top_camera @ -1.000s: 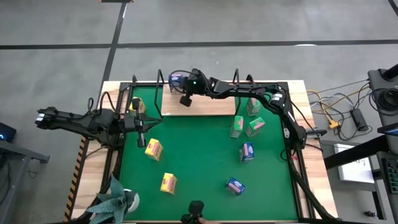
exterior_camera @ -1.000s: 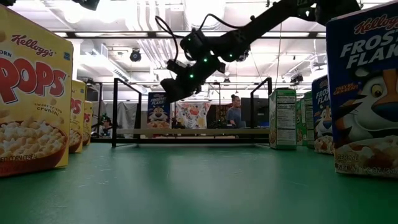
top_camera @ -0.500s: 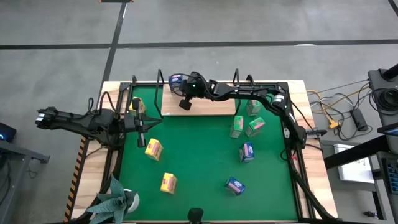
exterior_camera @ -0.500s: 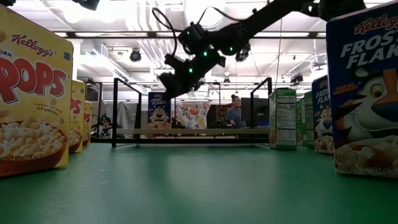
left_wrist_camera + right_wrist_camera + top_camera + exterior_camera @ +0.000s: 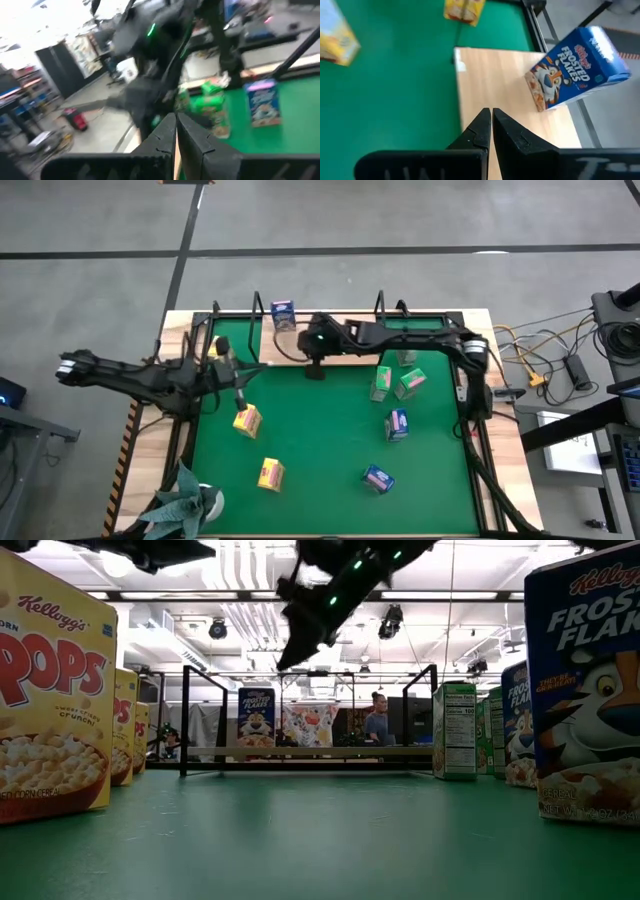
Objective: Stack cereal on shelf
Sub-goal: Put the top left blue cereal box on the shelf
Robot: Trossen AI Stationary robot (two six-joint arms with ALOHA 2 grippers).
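- On the left, we are holding the left gripper (image 5: 241,381) above the mat's left edge, fingers pressed together and carrying nothing, just beside the yellow Corn Pops boxes (image 5: 247,420).
- In the middle, we are hanging the right gripper (image 5: 314,369) over the shelf's (image 5: 345,352) near edge, also pinched shut and empty.
- We are seeing one blue Frosted Flakes box (image 5: 283,313) standing at the shelf's far left end; the remaining boxes sit on the green mat (image 5: 320,450).
- Risk, as we judge it: the right arm is reaching across the shelf, so a swing could topple that upright box off the board.
- Both arms are working near the shelf's left end, so they could clash.
- Counting in the high view: we are finding three yellow, three green (image 5: 394,380) and three blue boxes, one shelf, two grippers.
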